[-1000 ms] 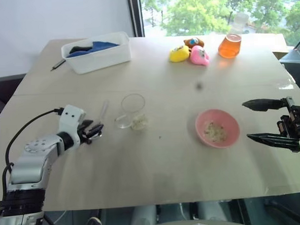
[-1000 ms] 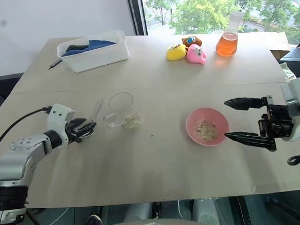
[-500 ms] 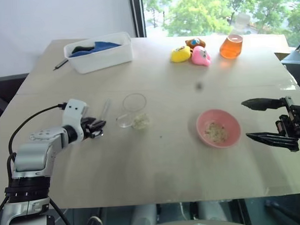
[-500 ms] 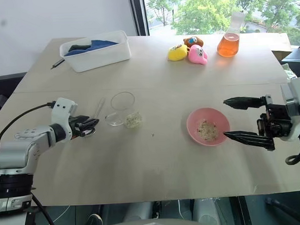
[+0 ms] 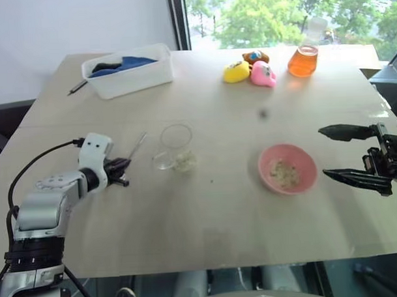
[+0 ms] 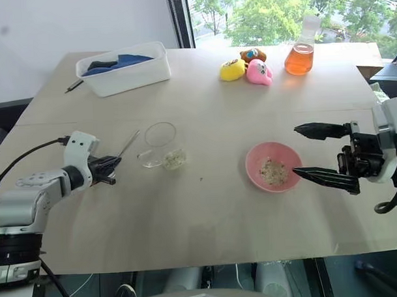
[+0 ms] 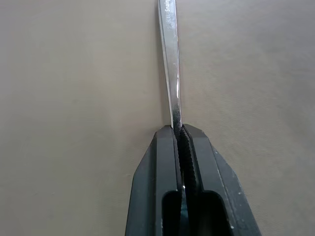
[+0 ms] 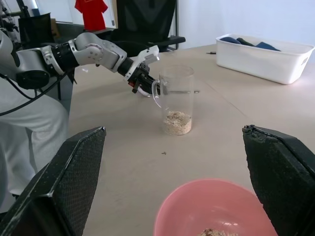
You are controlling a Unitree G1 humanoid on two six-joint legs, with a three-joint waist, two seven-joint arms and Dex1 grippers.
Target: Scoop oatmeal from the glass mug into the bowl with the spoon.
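The silver spoon (image 5: 137,147) lies on the table left of the glass mug (image 5: 174,146), and my left gripper (image 5: 121,168) is shut on its handle (image 7: 170,59) near the scoop. The mug stands upright with pale oatmeal (image 8: 177,123) at its bottom. To the right of it sits the pink bowl (image 5: 305,175), holding a little oatmeal (image 5: 284,173). My right gripper (image 5: 323,151) hovers just right of the bowl, open wide, nothing between its fingers.
At the back left stands a white tub (image 5: 150,75) with blue cloth, a dark pen (image 5: 77,86) beside it. Small toys (image 5: 251,67) and a flask of orange liquid (image 5: 302,57) stand at the back right.
My left gripper has closed on the spoon's handle; half a second ago its fingers stood apart around it. The right arm has kept still.
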